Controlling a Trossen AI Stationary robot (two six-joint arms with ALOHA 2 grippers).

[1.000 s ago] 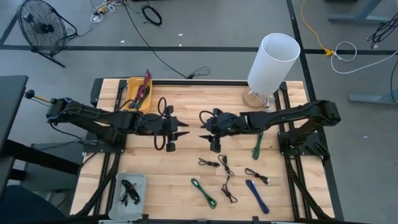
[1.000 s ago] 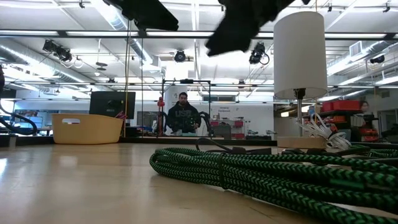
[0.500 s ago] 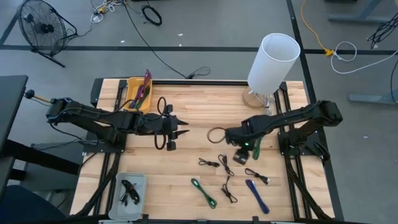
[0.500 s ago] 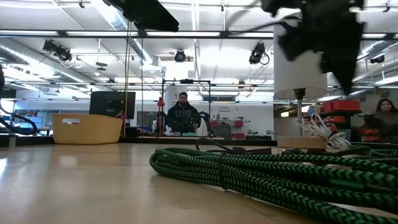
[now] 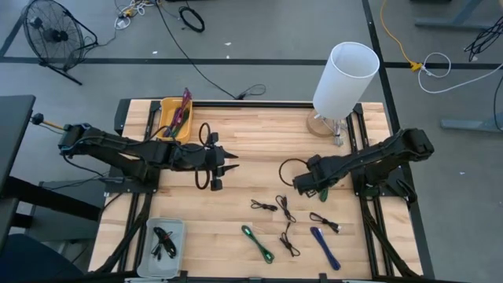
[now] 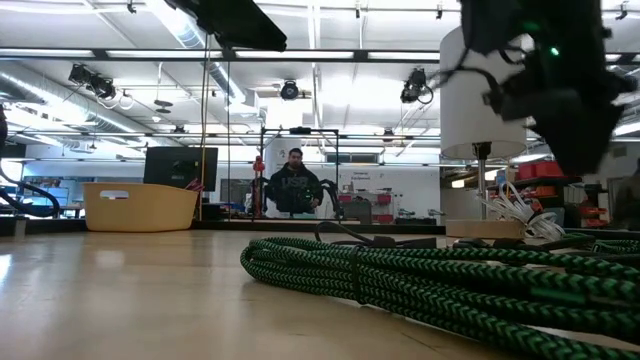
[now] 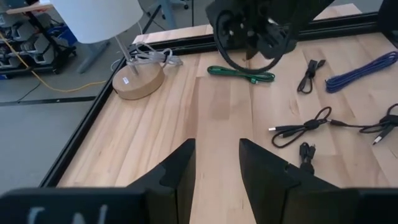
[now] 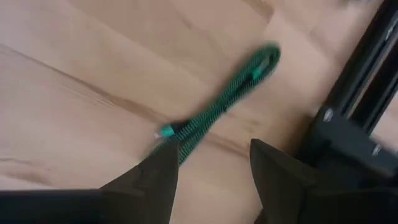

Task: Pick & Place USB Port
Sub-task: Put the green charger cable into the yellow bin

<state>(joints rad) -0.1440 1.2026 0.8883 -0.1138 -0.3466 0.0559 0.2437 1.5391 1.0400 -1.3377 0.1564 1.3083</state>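
Observation:
A green braided USB cable (image 5: 324,185), coiled into a short bundle, lies flat on the wooden table near its right side; another green cable fills the foreground of the low view (image 6: 400,280). My right gripper (image 5: 300,185) hangs open just above it, and the bundle (image 8: 214,112) shows on the table past the fingertips, untouched. My left gripper (image 5: 234,165) is open and holds nothing, hovering over the middle of the table (image 7: 216,155). Other small black (image 5: 265,206), green (image 5: 258,242) and blue (image 5: 324,246) cables lie toward the near edge.
A white lamp (image 5: 346,79) stands on a round wooden base at the far right. A yellow bin (image 5: 174,118) with cables sits far left, and a grey tray (image 5: 163,238) with a black cable near left. The black frame rail (image 8: 348,134) runs close beside the green cable.
My right gripper has swung from the middle of the table, where it faced the left gripper, toward the right and near edges and down toward the green cable, tipping to point at the table.

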